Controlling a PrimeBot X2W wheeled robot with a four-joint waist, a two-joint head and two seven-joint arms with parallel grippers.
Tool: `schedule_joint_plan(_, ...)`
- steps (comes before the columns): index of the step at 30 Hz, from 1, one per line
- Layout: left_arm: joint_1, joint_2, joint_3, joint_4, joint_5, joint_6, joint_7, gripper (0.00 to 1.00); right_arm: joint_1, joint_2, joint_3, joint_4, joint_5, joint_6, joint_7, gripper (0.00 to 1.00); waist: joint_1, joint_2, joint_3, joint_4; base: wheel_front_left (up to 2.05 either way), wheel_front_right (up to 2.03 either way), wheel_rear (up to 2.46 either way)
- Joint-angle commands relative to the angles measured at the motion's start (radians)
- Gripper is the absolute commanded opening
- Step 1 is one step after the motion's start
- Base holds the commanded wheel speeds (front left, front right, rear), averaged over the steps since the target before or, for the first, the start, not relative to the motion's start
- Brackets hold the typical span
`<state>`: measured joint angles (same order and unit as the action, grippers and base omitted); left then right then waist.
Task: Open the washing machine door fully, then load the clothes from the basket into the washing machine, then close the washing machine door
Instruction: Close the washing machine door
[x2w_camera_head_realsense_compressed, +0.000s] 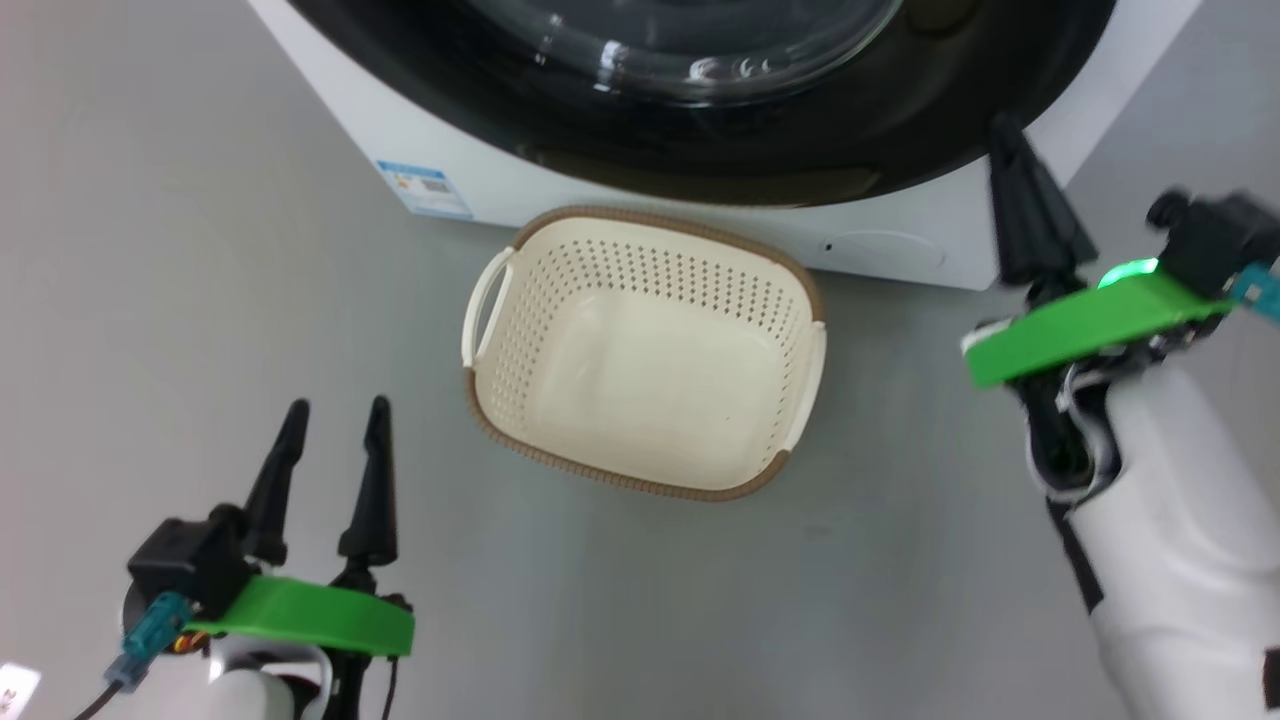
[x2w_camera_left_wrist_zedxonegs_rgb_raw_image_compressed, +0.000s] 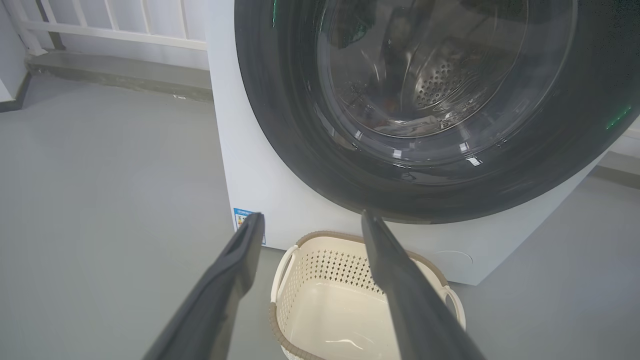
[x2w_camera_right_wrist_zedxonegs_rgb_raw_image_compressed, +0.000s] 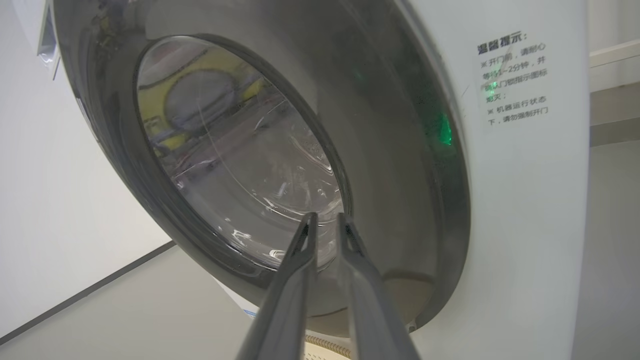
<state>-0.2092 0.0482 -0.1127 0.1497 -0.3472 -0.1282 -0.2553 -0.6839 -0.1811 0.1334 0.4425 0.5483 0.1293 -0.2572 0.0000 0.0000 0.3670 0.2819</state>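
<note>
The washing machine (x2w_camera_head_realsense_compressed: 480, 170) (x2w_camera_left_wrist_zedxonegs_rgb_raw_image_compressed: 260, 175) (x2w_camera_right_wrist_zedxonegs_rgb_raw_image_compressed: 525, 200) stands at the top of the head view. The washing machine door (x2w_camera_head_realsense_compressed: 700, 130) (x2w_camera_left_wrist_zedxonegs_rgb_raw_image_compressed: 280, 125) (x2w_camera_right_wrist_zedxonegs_rgb_raw_image_compressed: 400, 175) lies flat against its front. Something pale shows dimly low behind the glass; I cannot tell whether it is the clothes. In front, on the floor, the cream basket (x2w_camera_head_realsense_compressed: 620, 270) (x2w_camera_left_wrist_zedxonegs_rgb_raw_image_compressed: 325, 270) holds nothing. My right gripper (x2w_camera_head_realsense_compressed: 1008, 135) (x2w_camera_right_wrist_zedxonegs_rgb_raw_image_compressed: 327, 220) is shut and holds nothing, fingertips by the door's lower right rim. My left gripper (x2w_camera_head_realsense_compressed: 338, 410) (x2w_camera_left_wrist_zedxonegs_rgb_raw_image_compressed: 312, 217) stands open over the floor, left of the basket.
A blue label sticker (x2w_camera_head_realsense_compressed: 425, 190) marks the machine's lower left corner. A printed notice (x2w_camera_right_wrist_zedxonegs_rgb_raw_image_compressed: 512, 80) sits right of the door. A white railing (x2w_camera_left_wrist_zedxonegs_rgb_raw_image_compressed: 125, 25) and a low step run behind the machine. Grey floor (x2w_camera_head_realsense_compressed: 200, 250) lies around the basket.
</note>
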Motion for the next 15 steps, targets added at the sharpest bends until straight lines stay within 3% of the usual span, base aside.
schedule_joint_plan(1, 0.020, 0.036, 0.050, -0.007, 0.006, -0.003, -0.006, 1.00, 0.053, 0.027, 0.031, -0.026, 0.002, 0.001, -0.005, 1.00, 0.0000, 0.0000, -0.055, -0.049, 0.00, 0.00, 0.00)
schedule_joint_plan(15, 0.084, 0.109, 0.102, 0.054, 0.009, -0.003, -0.006, 1.00, 0.282, 0.019, 0.078, -0.026, -0.003, 0.001, -0.005, 1.00, 0.0000, 0.0000, -0.183, -0.184, 0.00, 0.00, 0.00)
